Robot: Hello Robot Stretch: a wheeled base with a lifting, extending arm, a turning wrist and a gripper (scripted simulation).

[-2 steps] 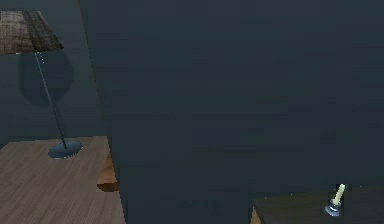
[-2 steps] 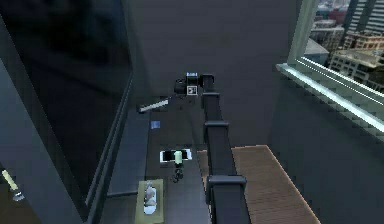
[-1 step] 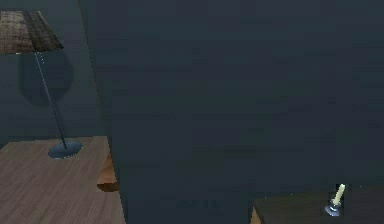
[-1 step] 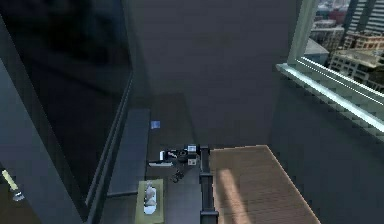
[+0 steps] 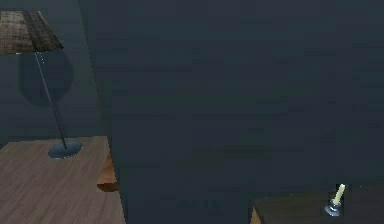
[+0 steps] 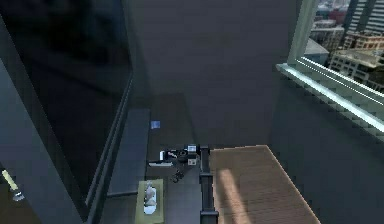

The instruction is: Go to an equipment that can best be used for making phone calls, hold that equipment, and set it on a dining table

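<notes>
**Colleague:** Where is the phone now?

**Me:** I see a small pale thing (image 6: 163, 155) lying on the dark tabletop (image 6: 175, 118). I judge that it is the phone, but it is too small for me to be sure. The gripper (image 6: 178, 156) is just beside it. I cannot tell whether it touches it.

**Colleague:** Does the gripper have it?

**Me:** I cannot tell. The thing lies on the tabletop right at the fingers, so the pictures give me neither how the fingers stand nor whether they hold anything.

**Colleague:** What is around it?

**Me:** Farther out on the tabletop lies a small blue thing (image 6: 155, 125), and nearer the robot there is a box (image 6: 150, 197). A big dark screen (image 6: 70, 90) stands along the arm side view's left. The arm (image 6: 206, 190) rises beside the wooden floor (image 6: 255, 185), under a window (image 6: 340, 40).

**Colleague:** Which step is this?

**Me:** In my judgement it is the grasp. The approach looks done and the dining table is not yet begun. The next move calls for a sure grip, then a straight lift clear of the tabletop without pushing the box. After that I must draw the arm in and drive to search for the table. Ahead I see a floor lamp (image 5: 40, 80) and a candle (image 5: 337, 198) on a wooden surface. I cannot say that this surface is the table.
</notes>
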